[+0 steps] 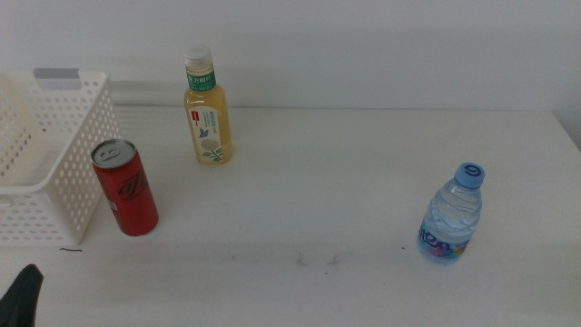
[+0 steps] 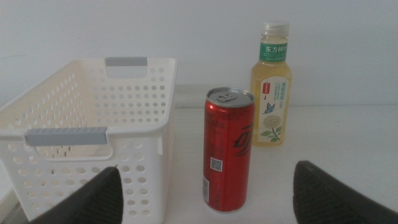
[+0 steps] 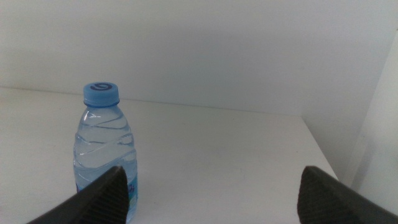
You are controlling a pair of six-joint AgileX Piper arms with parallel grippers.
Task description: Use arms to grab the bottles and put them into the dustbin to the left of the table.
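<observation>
**Jaws released on both arms; no container binned yet**

The jaws of the left gripper point(image 2: 205, 193) stand wide apart and hold nothing. Ahead of them, in line with the gap and slightly toward one jaw, the red soda can point(image 2: 227, 149) stands upright on the desk point(image 1: 345, 182). The dustbin point(image 2: 140, 106) sits just beside the can, ahead of the other jaw; the part of its interior that shows is empty. The yellow tea bottle point(image 2: 272, 87) stands upright beyond the can.

The jaws of the right gripper point(image 3: 211, 196) are likewise spread and hold nothing. The clear water bottle point(image 3: 102, 149) stands upright ahead of them, in line with the left jaw rather than centred in the gap.

In the middle view only a dark jaw tip of the left gripper point(image 1: 23, 295) shows at the bottom edge; the right arm is out of view.

Task status, as judged: no step completed. All three containers remain on the desk. Remaining: grasp, carry and drop each into the dustbin.
</observation>
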